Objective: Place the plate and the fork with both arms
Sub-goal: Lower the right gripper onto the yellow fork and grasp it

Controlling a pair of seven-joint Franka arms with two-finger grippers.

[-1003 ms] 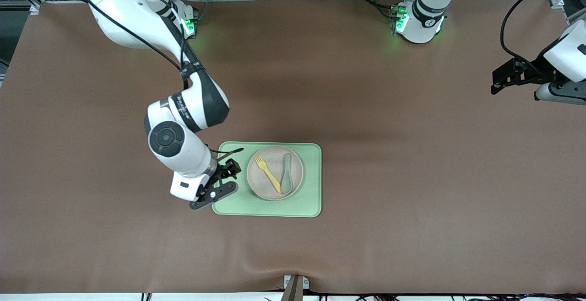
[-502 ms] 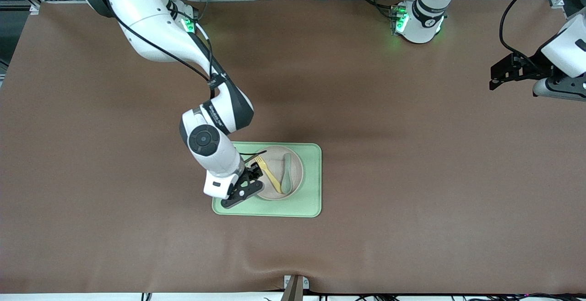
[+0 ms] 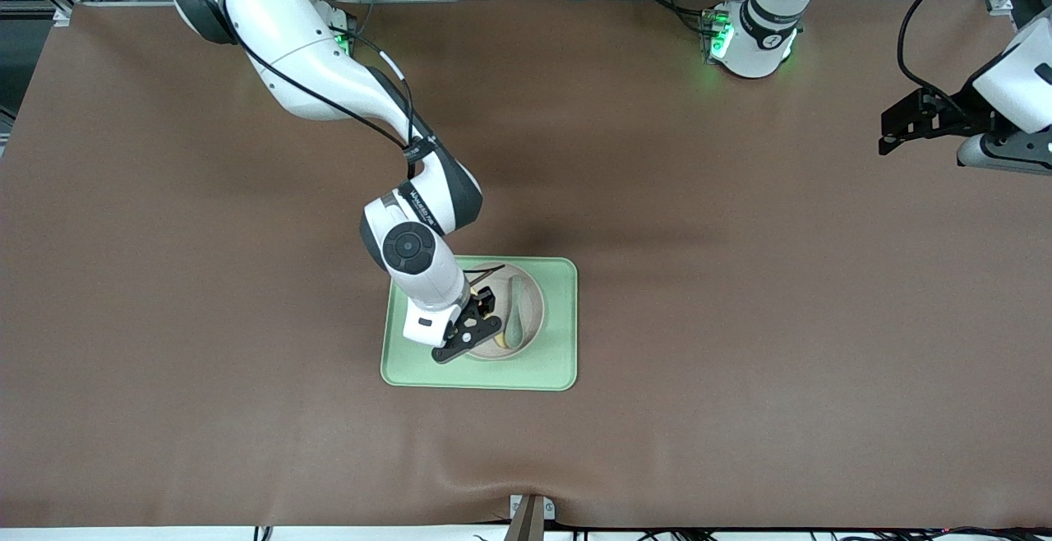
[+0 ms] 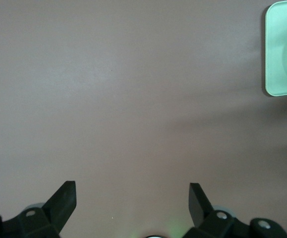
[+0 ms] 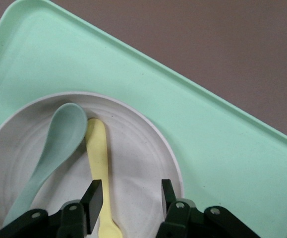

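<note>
The small beige plate (image 3: 530, 304) sits on the light-green tray (image 3: 559, 360) in the middle of the table. The yellow fork (image 5: 97, 148) and a grey-green spoon (image 3: 514, 315) lie on the plate. In the front view the right arm hides most of the fork. My right gripper (image 3: 475, 321) hangs open just over the plate. In the right wrist view the gripper (image 5: 131, 193) is open, with the fork's handle just inside one finger (image 5: 93, 196), above the plate (image 5: 143, 163). My left gripper (image 3: 900, 128) is open and empty (image 4: 132, 191), up over the table's left-arm end.
The tray (image 5: 207, 134) is the only other thing on the brown table cover. The left wrist view shows bare cover and one end of the tray (image 4: 282, 54), with a bit of the plate. The arms' bases stand at the table's edge farthest from the front camera.
My right gripper has moved from the tray's right-arm edge to over the plate, and now covers the fork in the front view. The left arm has barely moved.
</note>
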